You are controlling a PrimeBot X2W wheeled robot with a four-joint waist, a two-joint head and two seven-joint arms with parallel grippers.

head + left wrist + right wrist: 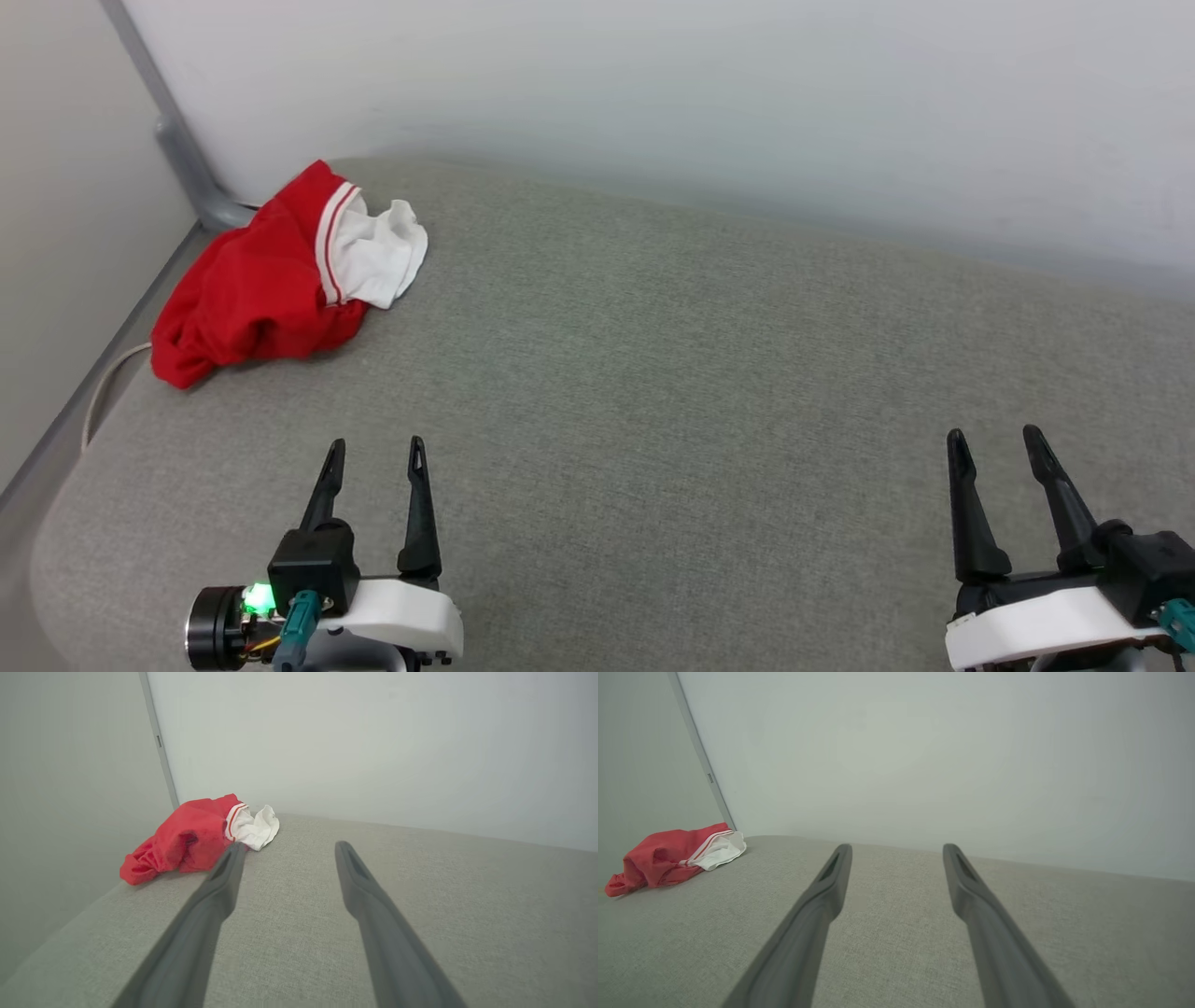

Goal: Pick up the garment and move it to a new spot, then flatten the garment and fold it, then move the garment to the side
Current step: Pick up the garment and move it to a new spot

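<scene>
The garment lies crumpled in a heap at the far left corner of the grey fabric surface, red with a white sleeve and red-white striped trim on top. It also appears in the left wrist view as the garment and in the right wrist view as the garment. My left gripper hovers open near the front left, well short of the heap, with nothing between its fingers. My right gripper stands open at the front right, far from the garment. Any lettering is hidden.
Pale walls close in the surface at the back and left. A grey post rises in the corner just behind the garment, and a thin cable runs along the left edge. The surface's rounded front-left corner drops off beside my left arm.
</scene>
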